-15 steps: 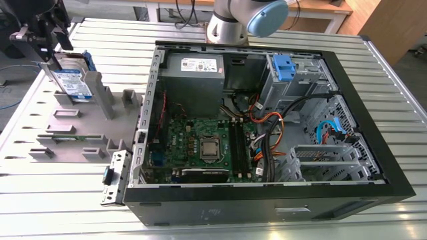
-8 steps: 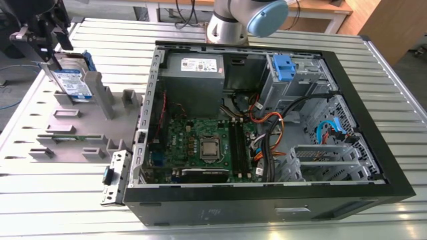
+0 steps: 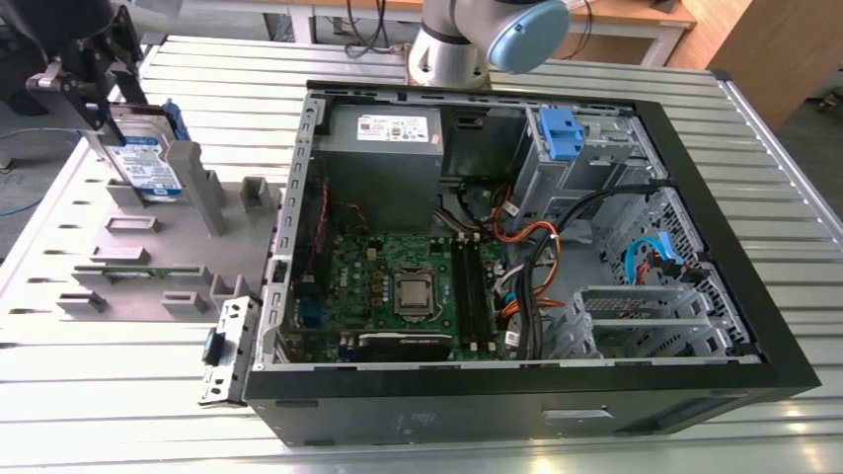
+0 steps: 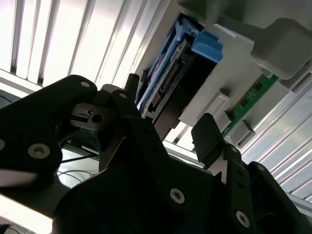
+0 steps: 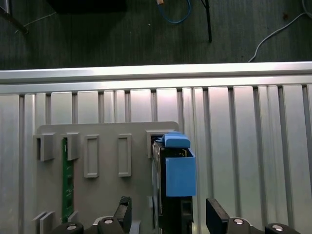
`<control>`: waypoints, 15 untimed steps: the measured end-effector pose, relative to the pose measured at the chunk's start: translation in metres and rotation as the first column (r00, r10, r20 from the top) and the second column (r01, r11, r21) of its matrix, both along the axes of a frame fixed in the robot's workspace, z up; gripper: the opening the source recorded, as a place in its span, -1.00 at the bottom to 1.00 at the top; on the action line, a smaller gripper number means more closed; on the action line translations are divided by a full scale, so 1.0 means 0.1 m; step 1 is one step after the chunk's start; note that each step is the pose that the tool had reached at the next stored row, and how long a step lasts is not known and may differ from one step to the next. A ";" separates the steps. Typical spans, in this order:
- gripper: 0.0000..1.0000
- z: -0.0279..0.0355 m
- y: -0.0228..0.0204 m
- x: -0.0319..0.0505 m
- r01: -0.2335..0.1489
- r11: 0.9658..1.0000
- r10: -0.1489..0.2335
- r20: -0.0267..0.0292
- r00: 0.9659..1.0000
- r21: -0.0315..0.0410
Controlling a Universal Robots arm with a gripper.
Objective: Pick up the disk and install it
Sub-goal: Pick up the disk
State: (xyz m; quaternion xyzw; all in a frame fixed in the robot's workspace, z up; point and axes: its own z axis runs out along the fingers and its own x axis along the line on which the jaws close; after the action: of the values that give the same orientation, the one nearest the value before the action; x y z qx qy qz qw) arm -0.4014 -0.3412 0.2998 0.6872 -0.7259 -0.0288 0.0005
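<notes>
The disk (image 3: 148, 163), a silver drive with a white-and-blue label in a blue carrier, stands upright in a slot of the grey holder plate (image 3: 79, 222) at the exterior view's left. My gripper (image 3: 106, 111) hangs just above it. In the first wrist view the disk (image 5: 179, 175) sits between my two black fingertips (image 5: 124, 208), with a gap on each side, so the gripper (image 5: 168, 214) is open and holds nothing. The second wrist view shows the disk (image 4: 168, 73) edge-on beyond the open gripper (image 4: 169, 109).
An open computer case (image 3: 737, 247) lies in the middle of the slatted metal table, with a motherboard, cables and a drive bay with a blue latch (image 3: 560, 133). A green memory stick (image 5: 67, 175) sits in the holder plate. The arm's base (image 3: 461, 44) stands behind the case.
</notes>
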 end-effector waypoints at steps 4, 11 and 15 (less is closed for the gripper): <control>0.40 -0.059 0.000 0.000 0.000 1.000 0.000 0.000 1.000 0.000; 0.40 -0.082 0.047 0.000 0.000 1.000 0.000 0.000 1.000 0.001; 0.40 -0.090 0.091 0.000 0.000 1.000 0.000 0.000 1.000 0.001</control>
State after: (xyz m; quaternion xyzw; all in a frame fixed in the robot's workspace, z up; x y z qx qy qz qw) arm -0.4014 -0.3321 0.2908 0.6871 -0.7260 -0.0291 0.0002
